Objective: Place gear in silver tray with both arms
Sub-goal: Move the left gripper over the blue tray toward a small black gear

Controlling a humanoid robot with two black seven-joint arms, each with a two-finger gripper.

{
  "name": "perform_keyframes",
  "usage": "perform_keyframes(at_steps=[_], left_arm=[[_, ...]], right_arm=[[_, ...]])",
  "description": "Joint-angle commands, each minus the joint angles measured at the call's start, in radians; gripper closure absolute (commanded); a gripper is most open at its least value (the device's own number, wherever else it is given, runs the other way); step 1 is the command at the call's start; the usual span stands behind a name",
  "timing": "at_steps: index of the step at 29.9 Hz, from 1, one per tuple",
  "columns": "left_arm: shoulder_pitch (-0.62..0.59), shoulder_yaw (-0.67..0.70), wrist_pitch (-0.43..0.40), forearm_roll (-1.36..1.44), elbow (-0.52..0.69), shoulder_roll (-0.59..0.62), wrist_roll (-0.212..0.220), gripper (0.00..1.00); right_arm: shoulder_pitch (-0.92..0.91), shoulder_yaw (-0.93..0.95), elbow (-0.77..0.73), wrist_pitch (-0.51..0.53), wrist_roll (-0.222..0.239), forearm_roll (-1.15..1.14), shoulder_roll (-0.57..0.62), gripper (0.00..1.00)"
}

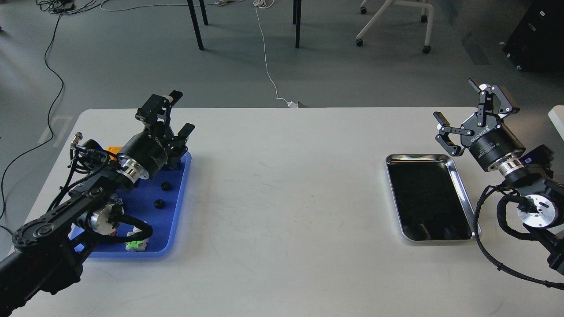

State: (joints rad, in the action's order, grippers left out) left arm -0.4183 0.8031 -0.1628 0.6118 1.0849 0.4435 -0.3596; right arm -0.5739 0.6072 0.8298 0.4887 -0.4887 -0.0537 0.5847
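Note:
Two small black round gears point(166, 186) point(159, 204) lie on the blue tray point(178, 207) at the left. My left gripper point(180, 113) hovers open over the tray's far end, above and behind the gears, and I see nothing between its fingers. The silver tray point(416, 156) lies at the right with a dark, bare floor. Just beyond its far right corner my right gripper point(458, 102) is raised and wide open, holding nothing. My left arm hides part of the blue tray.
An orange piece point(113, 150) and a green-and-white part point(135, 245) also sit on the blue tray. A wide stretch of white table point(286, 198) separates the two trays. Black cables point(493, 257) hang from the right arm beside the silver tray.

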Motion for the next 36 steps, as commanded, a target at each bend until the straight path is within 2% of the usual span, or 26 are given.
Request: perform_keyframes(at_steps=[1, 13, 15, 17, 22, 28, 36], left_arm=[[0.007, 0.008, -0.001, 0.006, 0.003, 0.003, -0.007, 0.02], [0.003, 0.001, -0.038, 0.006, -0.005, 0.032, -0.028, 0.02], [0.007, -0.002, -0.04, -0.001, -0.002, 0.055, -0.062, 0.02], [0.004, -0.008, -0.04, 0.011, -0.008, 0.063, -0.123, 0.02], [-0.002, -0.018, -0.095, 0.043, -0.005, 0.104, -0.129, 0.02], [-0.005, -0.021, -0.211, 0.403, 0.053, 0.208, -0.129, 0.02], [-0.008, -0.022, -0.208, 0.957, 0.203, 0.379, -0.129, 0.03]], right_arm=[[0.0, 0.0, -0.001, 0.0, 0.0, 0.002, 0.0, 0.01], [0.0, 0.0, -0.001, 0.0, 0.0, 0.0, 0.0, 0.01], [0.0, 0.0, -0.001, 0.0, 0.0, 0.0, 0.0, 0.01], [0.0, -0.001, -0.001, 0.0, 0.0, 0.0, -0.002, 0.01], [-0.001, -0.001, -0.001, 0.0, 0.0, 0.0, -0.003, 0.01], [-0.001, -0.003, -0.001, 0.0, 0.0, 0.0, -0.002, 0.01], [-0.001, -0.003, -0.001, 0.0, 0.0, 0.0, -0.003, 0.01]])
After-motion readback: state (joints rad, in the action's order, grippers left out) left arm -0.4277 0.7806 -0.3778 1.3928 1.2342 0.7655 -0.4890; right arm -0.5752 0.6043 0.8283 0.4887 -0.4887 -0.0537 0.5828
